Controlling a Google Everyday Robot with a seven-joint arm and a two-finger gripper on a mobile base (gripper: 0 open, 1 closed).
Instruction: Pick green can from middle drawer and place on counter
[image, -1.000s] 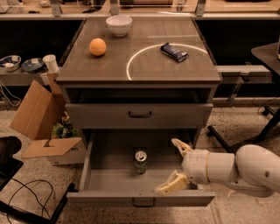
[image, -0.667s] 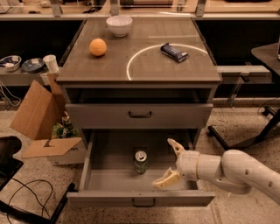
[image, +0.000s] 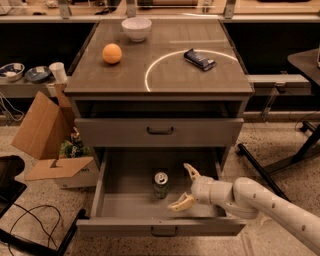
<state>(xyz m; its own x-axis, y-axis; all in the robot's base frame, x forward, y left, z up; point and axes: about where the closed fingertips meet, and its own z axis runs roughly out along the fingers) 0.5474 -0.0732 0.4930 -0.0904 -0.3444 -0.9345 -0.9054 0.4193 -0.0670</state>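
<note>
The green can (image: 160, 184) stands upright on the floor of the open middle drawer (image: 131, 205), near its centre, silver top up. My gripper (image: 184, 186) is inside the drawer just to the can's right, at the can's height. Its two pale fingers (image: 191, 171) are spread wide and open toward the can, with a small gap between them and the can. My white arm (image: 270, 205) enters from the lower right. The counter (image: 165, 75) above carries a thin white circle line.
On the counter sit an orange ball (image: 112, 53), a white bowl (image: 136, 28) and a dark blue snack wrapper (image: 199, 59). The drawer above (image: 159, 131) is shut. An open cardboard box (image: 50, 137) stands at the left, cables lie at the lower left, a table leg (image: 280, 160) at the right.
My gripper has moved left across the drawer toward the can, fingers still spread. The can has not moved.
</note>
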